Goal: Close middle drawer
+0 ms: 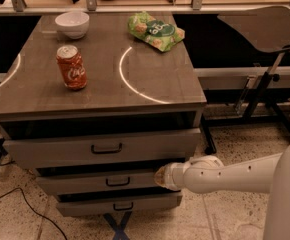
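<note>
The middle drawer [85,183] is shut, its front under the top drawer [50,151] and above the bottom drawer [150,202]; the jaws, at the end of the white arm [230,176], are at the right end of this front, seemingly touching it; whether they are parted or closed I cannot tell; to push such a drawer shut well, I would press straight inward and level, nearer to the small handle [118,181], so the box does not skew on its rails; go slowly until the front sits flush.
</note>
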Controlling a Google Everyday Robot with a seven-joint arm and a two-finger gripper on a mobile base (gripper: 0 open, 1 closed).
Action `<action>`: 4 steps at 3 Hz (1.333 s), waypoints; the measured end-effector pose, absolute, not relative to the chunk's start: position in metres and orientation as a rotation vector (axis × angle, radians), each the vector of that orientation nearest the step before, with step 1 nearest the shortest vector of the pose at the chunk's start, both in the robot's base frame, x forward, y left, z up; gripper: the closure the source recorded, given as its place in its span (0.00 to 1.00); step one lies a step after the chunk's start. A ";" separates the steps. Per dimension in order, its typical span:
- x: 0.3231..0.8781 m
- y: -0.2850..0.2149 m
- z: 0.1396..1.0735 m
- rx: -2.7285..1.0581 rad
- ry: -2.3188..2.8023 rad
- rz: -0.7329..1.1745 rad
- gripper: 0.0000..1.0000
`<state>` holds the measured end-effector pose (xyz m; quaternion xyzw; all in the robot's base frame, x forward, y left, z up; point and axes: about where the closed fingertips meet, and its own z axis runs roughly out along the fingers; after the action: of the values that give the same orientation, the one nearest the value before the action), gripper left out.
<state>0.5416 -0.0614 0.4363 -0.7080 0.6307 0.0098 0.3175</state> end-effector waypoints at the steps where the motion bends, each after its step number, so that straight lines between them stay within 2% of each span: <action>1: 0.542 -0.064 0.438 -1.862 1.661 0.017 1.00; 2: 0.518 -0.079 0.426 -1.906 1.725 0.041 1.00; 3: 0.478 -0.129 0.425 -1.969 1.901 0.028 1.00; 4: 0.465 -0.180 0.466 -1.976 2.013 -0.099 1.00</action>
<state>0.4651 -0.1798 0.4661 -0.6913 0.7041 -0.0346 0.1587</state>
